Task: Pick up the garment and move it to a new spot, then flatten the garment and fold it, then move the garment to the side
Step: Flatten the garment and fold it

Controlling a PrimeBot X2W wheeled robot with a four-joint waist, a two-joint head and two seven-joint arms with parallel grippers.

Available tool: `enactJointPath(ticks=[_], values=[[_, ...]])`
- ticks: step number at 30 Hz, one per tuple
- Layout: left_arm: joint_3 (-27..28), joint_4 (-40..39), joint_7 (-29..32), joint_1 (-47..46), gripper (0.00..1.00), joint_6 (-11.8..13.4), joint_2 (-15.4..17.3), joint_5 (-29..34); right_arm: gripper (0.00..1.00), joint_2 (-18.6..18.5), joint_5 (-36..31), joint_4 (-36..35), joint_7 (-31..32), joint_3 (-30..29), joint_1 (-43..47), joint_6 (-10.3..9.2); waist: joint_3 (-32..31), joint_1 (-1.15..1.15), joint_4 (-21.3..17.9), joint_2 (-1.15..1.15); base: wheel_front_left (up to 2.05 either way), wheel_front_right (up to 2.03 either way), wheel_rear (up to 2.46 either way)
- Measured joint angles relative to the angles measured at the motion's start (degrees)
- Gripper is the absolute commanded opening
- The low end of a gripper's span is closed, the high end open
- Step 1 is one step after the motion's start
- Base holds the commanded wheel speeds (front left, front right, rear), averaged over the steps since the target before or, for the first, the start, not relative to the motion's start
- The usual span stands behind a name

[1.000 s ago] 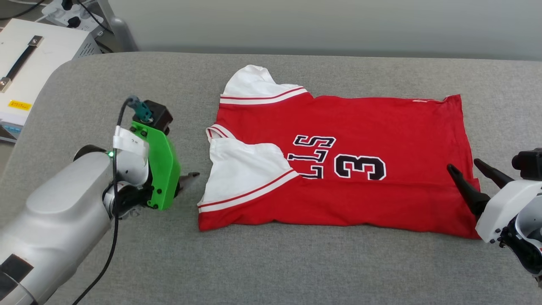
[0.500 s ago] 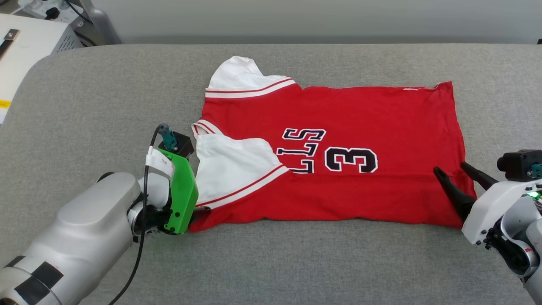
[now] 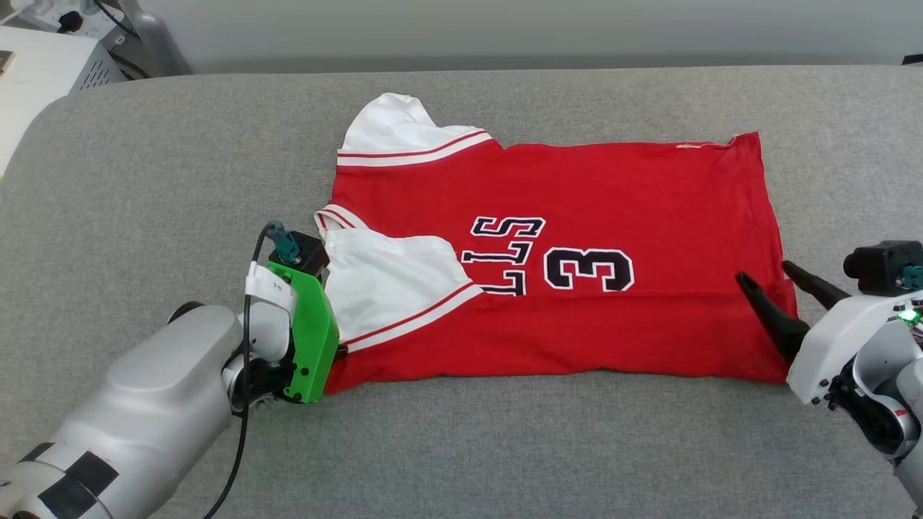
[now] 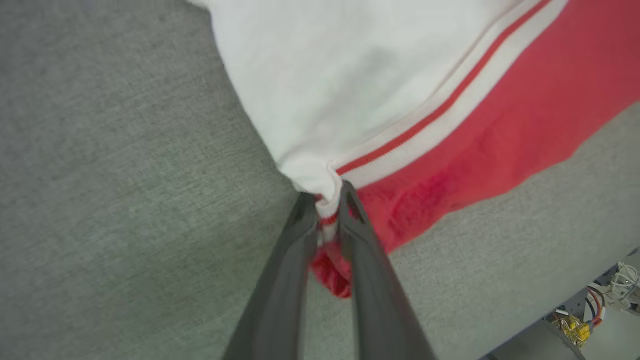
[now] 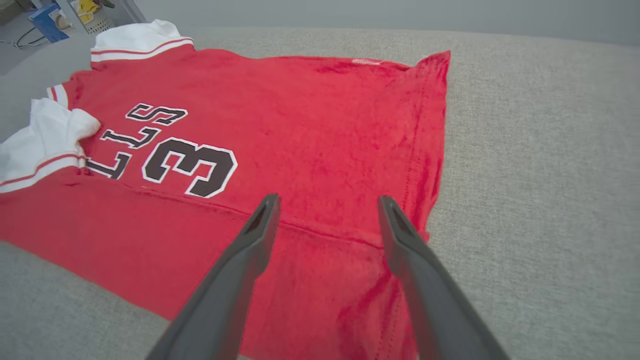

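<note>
The garment (image 3: 613, 180) lies folded lengthwise on the grey table, a red jersey with white sleeves at its left end and a black "3" and letters facing up. My left gripper (image 3: 340, 351) is at its near left corner, behind its green housing. In the left wrist view that gripper (image 4: 327, 197) is shut on the striped sleeve trim and red hem of the garment (image 4: 375, 75). My right gripper (image 3: 764, 272) stands open over the garment's near right corner. In the right wrist view its fingers (image 5: 328, 200) straddle red cloth (image 5: 300, 110) without pinching it.
The grey padded table (image 3: 180, 180) extends left of and in front of the garment. A white equipment box (image 3: 36, 72) and a power strip with cables (image 3: 43, 14) sit beyond the table's far left corner.
My left gripper moved right to the garment's near left corner and closed on the sleeve trim. The head camera shifted. The right gripper stays open over the right corner.
</note>
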Motion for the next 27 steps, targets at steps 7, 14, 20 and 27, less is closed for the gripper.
enactJointPath(ticks=[7,14,20,27], values=[[-0.5,-5.6,-4.3,0.2,0.0,0.0,2.6,0.1,1.0,-5.0,-1.9,-3.6,5.3,-0.7,-2.6,0.0,-1.9,0.0,0.4,0.0,0.0,0.0,0.0],[-0.5,-10.7,-6.9,0.1,0.0,0.0,5.5,0.9,1.0,-10.4,-1.1,-7.6,24.1,-0.6,-3.4,0.0,-2.5,0.0,1.2,0.0,0.0,0.0,0.0],[-0.6,-12.8,-7.7,0.1,0.0,0.1,5.9,2.3,1.0,-11.0,0.4,-7.3,35.4,-0.9,-3.2,0.0,-1.6,0.0,1.7,0.0,0.0,0.0,0.0],[-0.5,-13.5,-8.3,-0.1,0.0,0.3,5.9,2.3,1.0,-6.4,0.4,-1.3,36.8,-2.8,-1.4,0.0,0.2,0.0,2.5,0.0,0.0,0.0,0.0]])
